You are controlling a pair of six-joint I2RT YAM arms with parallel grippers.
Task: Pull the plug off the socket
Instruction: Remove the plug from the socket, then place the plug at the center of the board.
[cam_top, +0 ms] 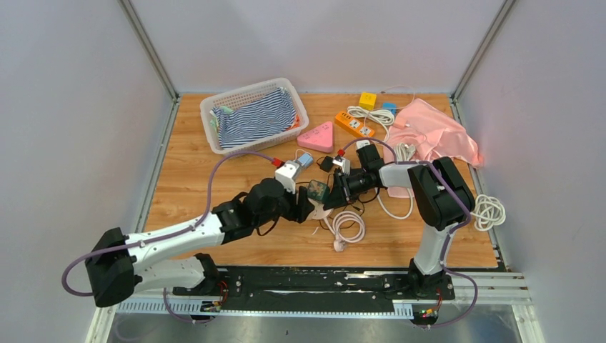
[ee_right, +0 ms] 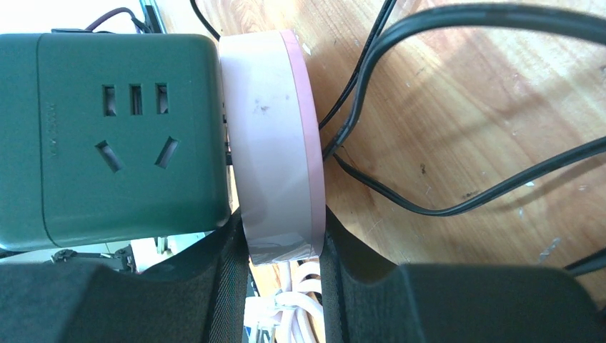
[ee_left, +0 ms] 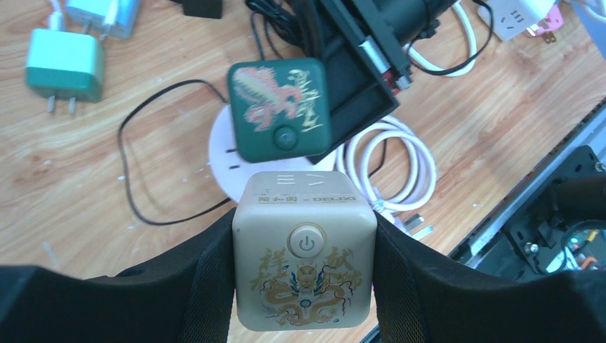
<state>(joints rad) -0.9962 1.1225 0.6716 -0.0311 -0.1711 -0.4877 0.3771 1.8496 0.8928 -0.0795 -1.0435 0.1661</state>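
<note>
My left gripper is shut on a beige cube socket with a gold dragon print and a power button. Just beyond it is a dark green cube socket, joined by metal prongs to a round pink-and-white disc. The beige cube is not joined to the green one. My right gripper is shut on the edge of the disc, with the green cube on the disc's left face. In the top view both grippers meet mid-table, left and right, at the green cube.
Black cables run over the wood beside the disc. A coiled white cable lies just in front. A basket of striped cloth, a pink triangle, an orange power strip and a pink cloth lie behind.
</note>
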